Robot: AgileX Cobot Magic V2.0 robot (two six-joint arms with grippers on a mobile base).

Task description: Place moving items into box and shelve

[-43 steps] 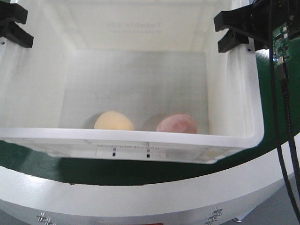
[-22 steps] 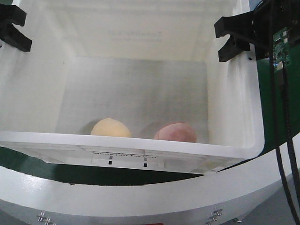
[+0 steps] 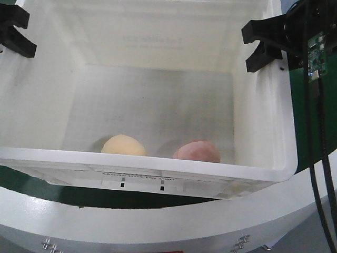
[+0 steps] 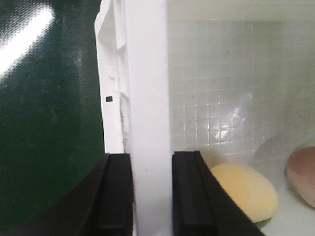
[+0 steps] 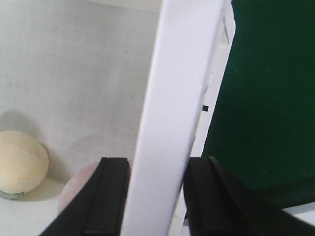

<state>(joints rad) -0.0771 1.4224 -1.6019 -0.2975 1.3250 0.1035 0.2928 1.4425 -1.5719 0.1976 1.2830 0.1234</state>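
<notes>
The white box point(image 3: 158, 167) fills the front view and hangs between my two arms. On its grid floor, against the near wall, lie the moving items: a pale yellow lump point(image 3: 124, 145) and a pinkish-red lump point(image 3: 197, 152). My left gripper point(image 3: 13, 31) is shut on the box's left wall point(image 4: 145, 98), one black finger on each side point(image 4: 151, 196). Just inside that wall sit the yellow lump point(image 4: 246, 189) and the pink lump point(image 4: 302, 174). My right gripper point(image 3: 263, 45) clamps the right wall point(image 5: 182, 88) in the same way point(image 5: 157, 196), with both lumps point(image 5: 19, 162) point(image 5: 78, 189) below it.
A dark green surface point(image 3: 31, 182) with a white rounded border point(image 3: 158, 221) lies under the box. Black cables point(image 3: 316, 158) and a small circuit board point(image 3: 316, 45) hang along the right arm. More green surface shows outside the walls point(image 4: 49, 123) point(image 5: 266, 98).
The box's near rim has shifted a little lower in the front view, and both lumps sit lower with it. Both grippers keep their hold on the walls.
</notes>
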